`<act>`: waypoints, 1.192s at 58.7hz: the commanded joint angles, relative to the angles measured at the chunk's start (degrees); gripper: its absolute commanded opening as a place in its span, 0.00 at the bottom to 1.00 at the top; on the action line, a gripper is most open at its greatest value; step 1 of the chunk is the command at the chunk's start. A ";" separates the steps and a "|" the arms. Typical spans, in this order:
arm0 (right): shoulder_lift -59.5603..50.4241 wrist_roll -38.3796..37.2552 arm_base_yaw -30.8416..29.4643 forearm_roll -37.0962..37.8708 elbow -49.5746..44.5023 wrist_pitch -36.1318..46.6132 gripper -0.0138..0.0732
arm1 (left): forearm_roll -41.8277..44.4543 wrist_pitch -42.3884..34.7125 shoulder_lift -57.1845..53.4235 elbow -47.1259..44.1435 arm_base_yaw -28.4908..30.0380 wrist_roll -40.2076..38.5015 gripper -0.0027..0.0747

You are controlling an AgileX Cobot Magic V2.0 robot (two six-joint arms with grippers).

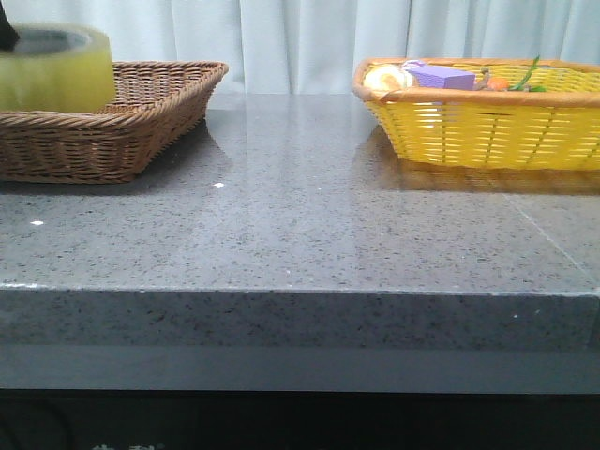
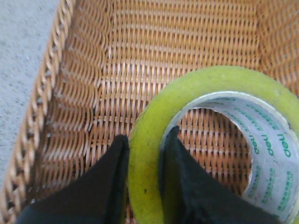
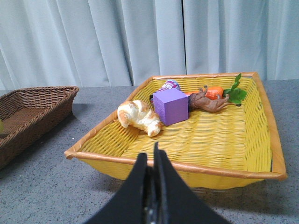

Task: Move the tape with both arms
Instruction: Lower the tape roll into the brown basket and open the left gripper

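Note:
The tape [image 1: 54,67], a wide yellow roll with a white core and green lettering, is at the far left of the front view, over the brown wicker basket [image 1: 122,131]. In the left wrist view my left gripper [image 2: 145,144] is shut on the tape's wall [image 2: 196,88], one finger outside and one inside the core, above the basket floor. In the front view only a dark bit of that gripper shows at the tape's top. My right gripper [image 3: 150,156] is shut and empty, in front of the yellow basket [image 3: 187,161]; it does not show in the front view.
The yellow basket [image 1: 487,131] at the right holds a purple block [image 3: 170,106], a croissant [image 3: 138,118], a toy carrot [image 3: 215,92] and a brown item. The grey stone table [image 1: 300,225] lies between the two baskets.

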State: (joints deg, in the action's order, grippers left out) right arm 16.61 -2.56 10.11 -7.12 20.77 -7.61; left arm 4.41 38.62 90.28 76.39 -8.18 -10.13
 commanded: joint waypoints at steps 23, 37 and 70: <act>0.38 0.22 -0.24 0.69 1.36 4.19 0.05 | -0.13 -4.87 -0.56 2.21 -0.01 -0.44 0.45; 0.38 0.22 -0.24 0.69 1.36 4.19 0.05 | -0.13 -7.65 -7.94 1.99 -0.01 -0.44 0.41; 0.38 0.22 -0.24 0.69 1.36 4.12 0.05 | -0.13 -16.79 -44.16 -24.87 -0.01 -0.44 0.01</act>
State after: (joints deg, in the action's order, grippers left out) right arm 16.61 -2.56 10.11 -7.12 20.77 -7.71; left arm 4.41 26.62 51.14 53.57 -8.16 -10.13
